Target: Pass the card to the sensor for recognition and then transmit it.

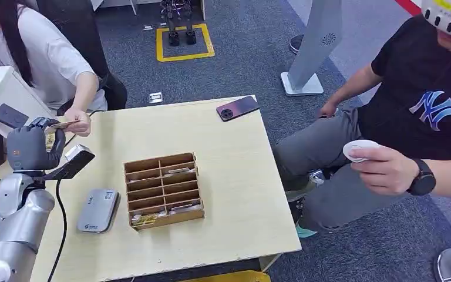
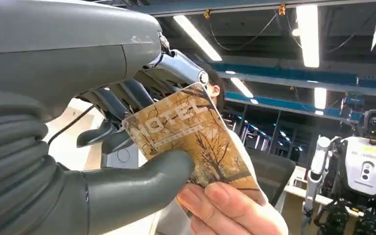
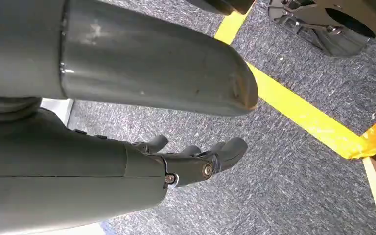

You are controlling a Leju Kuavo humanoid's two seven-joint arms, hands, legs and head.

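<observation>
The left hand [image 1: 32, 147] was raised over the surface's [image 1: 235, 194] left edge, thumb and fingers [image 2: 112, 105] pinching the card [image 2: 191, 137]. A person's hand [image 2: 230, 208] gripped the card's other end. The right hand [image 3: 127, 122] hung above the carpet, fingers loosely apart, holding nothing. The sensor [image 1: 97, 210] lay beside the wooden box [image 1: 163, 189].

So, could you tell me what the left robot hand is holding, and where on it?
The left robot hand holds the card at one end; a person's hand grips the other.
</observation>
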